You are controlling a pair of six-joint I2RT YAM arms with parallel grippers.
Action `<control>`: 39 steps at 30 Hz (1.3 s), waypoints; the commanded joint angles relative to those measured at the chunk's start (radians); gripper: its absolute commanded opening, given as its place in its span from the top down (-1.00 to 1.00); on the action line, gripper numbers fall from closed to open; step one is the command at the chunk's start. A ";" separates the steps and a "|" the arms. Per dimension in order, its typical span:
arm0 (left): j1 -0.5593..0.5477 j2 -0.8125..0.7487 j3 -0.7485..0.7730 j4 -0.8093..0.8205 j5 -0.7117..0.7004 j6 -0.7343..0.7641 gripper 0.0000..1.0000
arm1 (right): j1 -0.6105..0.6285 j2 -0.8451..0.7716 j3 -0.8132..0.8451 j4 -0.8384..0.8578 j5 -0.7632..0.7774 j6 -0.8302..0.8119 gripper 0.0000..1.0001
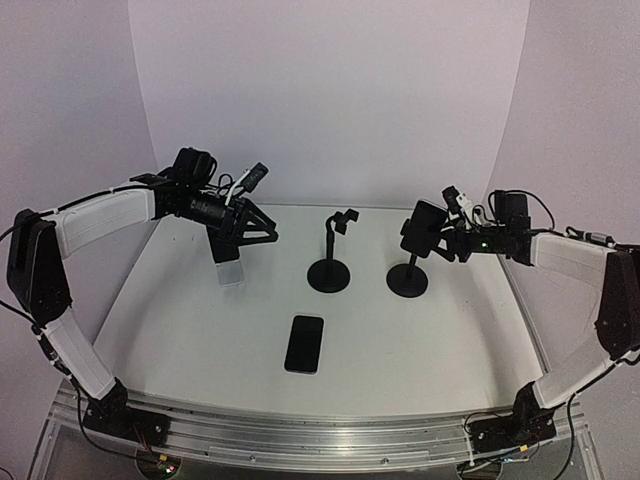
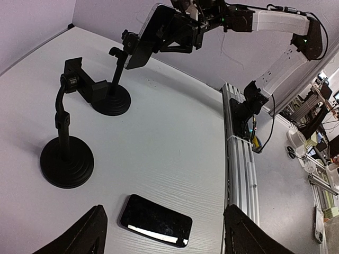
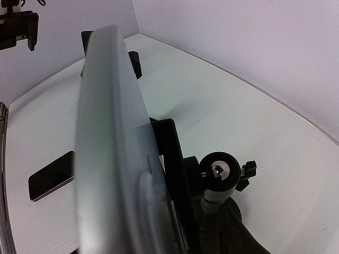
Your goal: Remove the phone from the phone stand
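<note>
Well left of the loaded stand (image 1: 408, 278), the left gripper (image 2: 164, 208) is being held with matte black fingers spread apart on nothing. Nearer that stand, a glossy second phone (image 1: 304, 343) is being shown flat on the white table (image 1: 180, 330). Just behind it, a round-based, thin-stemmed empty stand (image 1: 328, 270) is being shown. In the loaded stand's clamp the smooth phone (image 1: 424, 226) is being held tilted. The right gripper (image 1: 438, 238) is being held at it, fingers hidden, grip impossible to tell.

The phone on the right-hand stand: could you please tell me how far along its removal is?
Not done yet, though a loose phone lies flat on the table, and the middle stand is empty. In hand: the right gripper is at the second phone, which sits clamped in the right stand; a firm grip isn't clear. Remaining: lifting it clear.
</note>
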 commanded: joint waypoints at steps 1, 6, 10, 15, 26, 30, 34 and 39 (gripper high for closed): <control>-0.006 -0.038 0.041 0.055 0.004 -0.023 -0.49 | -0.003 0.043 0.039 0.049 -0.051 -0.023 -0.08; -0.030 -0.032 0.063 0.109 0.014 -0.053 -0.48 | -0.003 0.068 0.052 0.055 -0.051 -0.036 0.05; -0.049 -0.036 0.062 0.154 0.030 -0.087 -0.48 | -0.003 0.082 0.058 0.054 -0.082 -0.052 0.32; -0.061 -0.036 0.066 0.166 0.043 -0.088 -0.48 | -0.003 0.117 0.064 0.053 -0.112 -0.056 0.50; -0.092 -0.022 0.078 0.164 0.074 -0.099 -0.48 | -0.004 0.070 0.029 0.043 -0.227 -0.064 0.84; -0.112 -0.016 0.082 0.163 0.072 -0.107 -0.47 | 0.008 0.024 -0.003 0.030 -0.286 -0.051 0.93; -0.139 0.004 0.094 0.154 0.064 -0.107 -0.46 | 0.049 -0.038 -0.040 0.007 -0.287 -0.062 0.97; -0.169 0.030 0.116 0.152 0.049 -0.113 -0.45 | 0.128 -0.066 -0.036 -0.039 -0.279 -0.076 0.97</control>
